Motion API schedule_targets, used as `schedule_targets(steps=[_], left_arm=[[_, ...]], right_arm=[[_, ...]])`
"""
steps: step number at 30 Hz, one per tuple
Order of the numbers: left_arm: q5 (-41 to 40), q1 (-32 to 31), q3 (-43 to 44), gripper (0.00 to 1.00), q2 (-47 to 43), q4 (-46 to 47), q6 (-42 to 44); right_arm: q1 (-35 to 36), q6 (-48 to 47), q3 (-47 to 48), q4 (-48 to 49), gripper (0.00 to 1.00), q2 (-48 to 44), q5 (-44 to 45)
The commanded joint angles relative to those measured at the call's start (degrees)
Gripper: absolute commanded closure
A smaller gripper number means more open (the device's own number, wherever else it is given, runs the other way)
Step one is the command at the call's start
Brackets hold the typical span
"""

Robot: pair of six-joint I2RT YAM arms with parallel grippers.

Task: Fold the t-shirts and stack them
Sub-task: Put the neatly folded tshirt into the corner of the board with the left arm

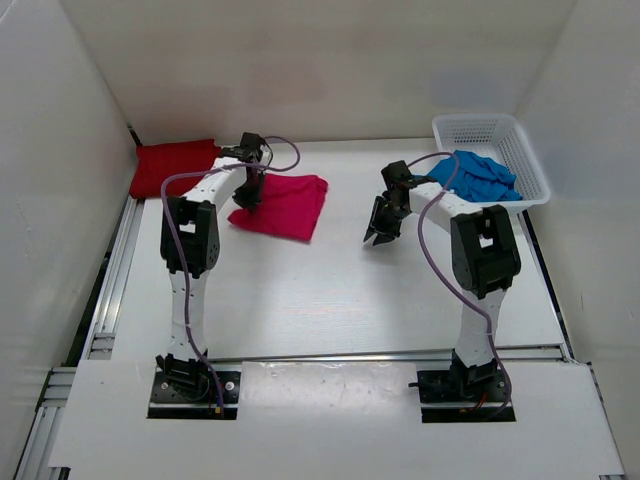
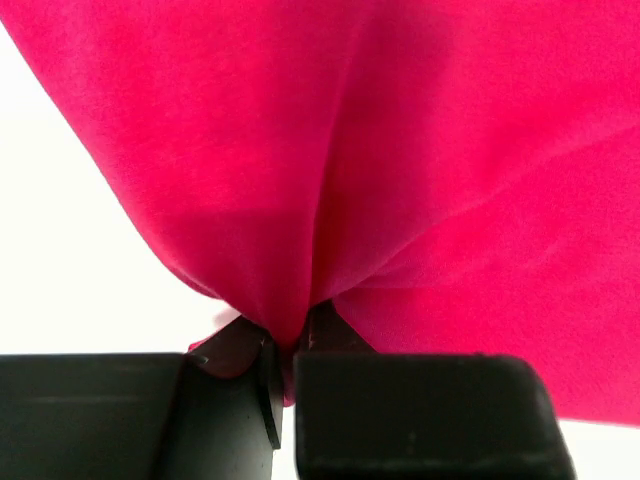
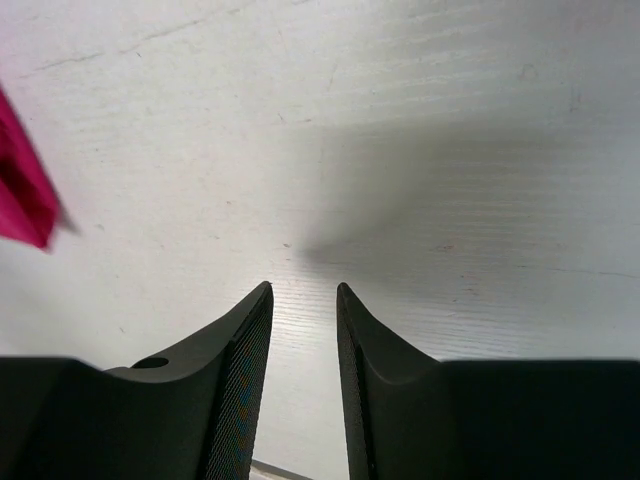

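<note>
So, the pink t-shirt (image 1: 285, 205) is laid on the white worktop (image 1: 330, 290) left of the middle, roughly folded into a lopsided square. Its left edge is pinched by the left fingers (image 1: 247, 196), which are clamped tight on a fold of the cloth. In the left wrist view the fabric is seen bunched into a ridge right where it's gripped, with the rest spread away from the tips and bare worktop visible on the left. The dark red t-shirt (image 1: 172, 168) is tucked into the far left corner, folded into a thick pad, near the left arm's wrist. The blue t-shirt (image 1: 480, 177) is piled crumpled in the white mesh basket (image 1: 490, 130) at the far right, partly hidden behind the right arm. The right fingers (image 1: 381, 232) are held over bare worktop near the middle, apart from the pink shirt's right edge. They're parted a little, with a narrow gap between them, and nothing is held. In the right wrist view only a corner of pink is caught at the left edge, and a soft shadow is cast on the worktop ahead of the tips. Whether the tips are touching the surface can't be told.
</note>
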Motion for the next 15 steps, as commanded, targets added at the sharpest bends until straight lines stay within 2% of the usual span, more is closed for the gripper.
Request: schedule_targets(steps=[1,6,15], left_arm=[[-20.7,0.5,4.6,0.90,-1.0,5.9,0.5],[-27.7,3.4,17.0,0.90,5.2,8.1,0.5],[-33.0,7.9,23.1,0.90,6.9,14.1,0.5]], right_arm=[[0.0,-1.6,2.3,-2.5,0.63,-3.0,1.8],[0.0,-1.6,2.3,-2.5,0.63,-3.0,1.8],[0.0,-2.1,0.6,-3.6,0.63,-4.0,3.6]])
